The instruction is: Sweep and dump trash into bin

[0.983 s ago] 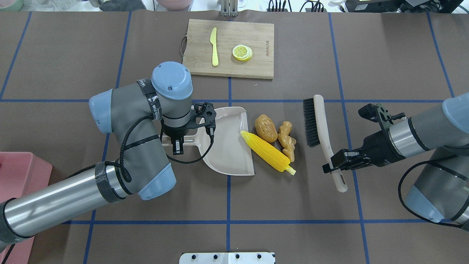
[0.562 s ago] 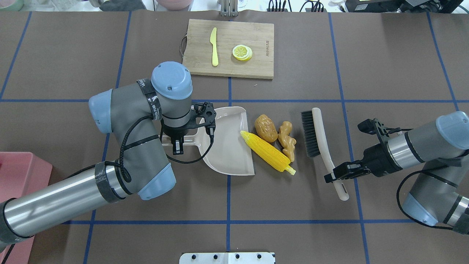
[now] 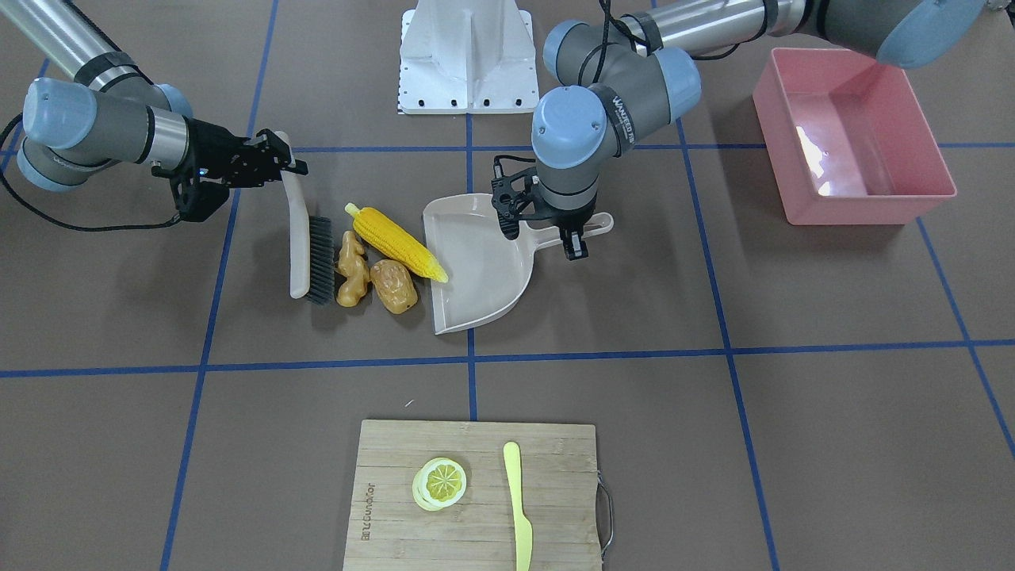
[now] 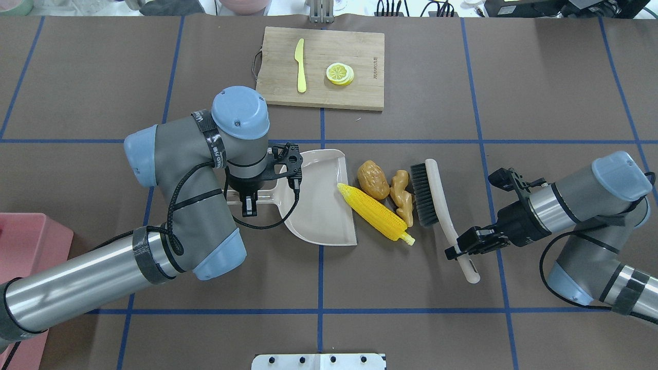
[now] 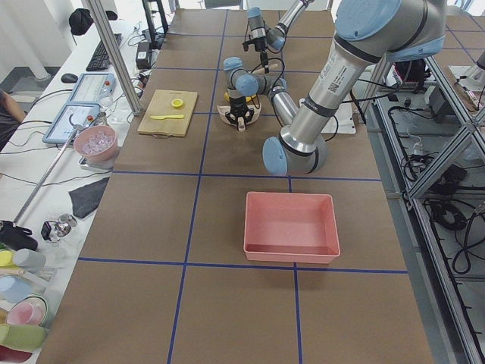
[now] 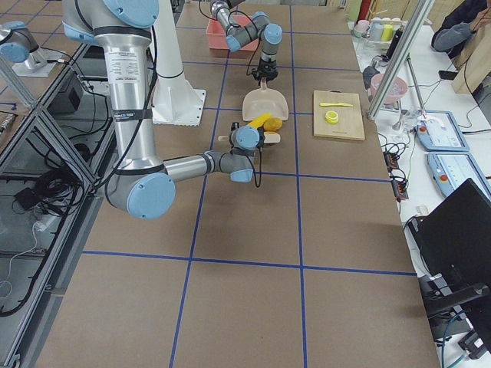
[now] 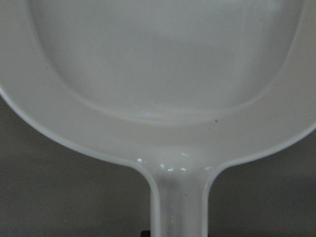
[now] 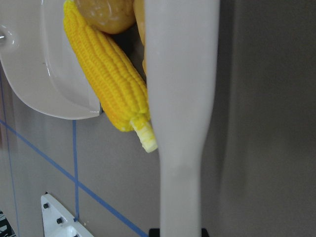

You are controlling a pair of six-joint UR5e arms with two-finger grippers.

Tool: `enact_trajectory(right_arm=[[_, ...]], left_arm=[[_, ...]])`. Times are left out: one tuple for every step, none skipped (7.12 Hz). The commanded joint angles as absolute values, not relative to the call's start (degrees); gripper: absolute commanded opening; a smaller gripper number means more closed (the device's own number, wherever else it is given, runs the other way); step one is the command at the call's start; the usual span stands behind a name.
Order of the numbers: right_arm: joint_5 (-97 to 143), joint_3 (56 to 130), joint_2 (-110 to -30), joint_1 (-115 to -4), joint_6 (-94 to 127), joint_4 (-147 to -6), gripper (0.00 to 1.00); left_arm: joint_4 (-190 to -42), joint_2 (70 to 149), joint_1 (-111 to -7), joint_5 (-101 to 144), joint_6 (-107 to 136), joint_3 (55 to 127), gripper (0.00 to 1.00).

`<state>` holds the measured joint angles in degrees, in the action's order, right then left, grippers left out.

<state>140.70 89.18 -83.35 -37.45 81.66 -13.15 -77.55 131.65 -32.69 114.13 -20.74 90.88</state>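
The yellow corn cob (image 4: 376, 212) lies with one end on the lip of the beige dustpan (image 4: 321, 198). The brown potato (image 4: 373, 179) and tan ginger root (image 4: 402, 198) lie just right of the corn. My left gripper (image 4: 250, 198) is shut on the dustpan's handle. My right gripper (image 4: 460, 246) is shut on the handle of a beige brush (image 4: 434, 205), whose black bristles touch the ginger. The right wrist view shows the brush handle (image 8: 180, 98) over the corn (image 8: 111, 84). The pink bin (image 3: 852, 135) stands on my left, apart from the rest.
A wooden cutting board (image 4: 354, 51) at the table's far side carries a lemon slice (image 4: 340, 73) and a pale yellow knife (image 4: 300, 66). The bin's corner (image 4: 25, 246) shows at the overhead view's left edge, under my left arm.
My right gripper has carried the brush left and nearer me, so its bristles now rest against the ginger. The left arm, dustpan and toy foods have not moved.
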Motion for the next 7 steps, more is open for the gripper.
enact_trajectory(right_arm=[[136.6, 89.12, -82.09, -34.91, 81.74, -14.15, 0.0], [135.02, 89.12, -81.74, -33.33, 82.43, -14.15, 0.0], [134.83, 89.12, -80.61, -32.27, 82.96, -14.32, 0.0], [134.3, 89.47, -78.94, -31.91, 83.58, -16.5, 0.0], [133.51, 89.39, -76.92, -30.86, 85.76, -16.96, 0.0], [132.9, 89.21, -75.43, -29.89, 86.83, -17.66, 0.0], [131.93, 89.3, -73.5, -29.19, 86.84, -20.36, 0.0]], left_arm=[[-77.87, 131.57, -32.7, 114.08, -20.74, 90.88, 0.0], [-77.87, 131.57, -32.7, 114.08, -20.74, 90.88, 0.0], [-77.87, 131.49, -32.7, 114.08, -20.74, 90.88, 0.0], [-77.96, 131.31, -32.7, 114.08, -20.74, 90.88, 0.0], [-78.22, 131.31, -32.7, 114.08, -20.74, 90.79, 0.0], [-78.22, 131.31, -32.7, 114.08, -20.74, 90.79, 0.0], [-78.22, 131.31, -32.7, 114.08, -20.74, 90.79, 0.0]])
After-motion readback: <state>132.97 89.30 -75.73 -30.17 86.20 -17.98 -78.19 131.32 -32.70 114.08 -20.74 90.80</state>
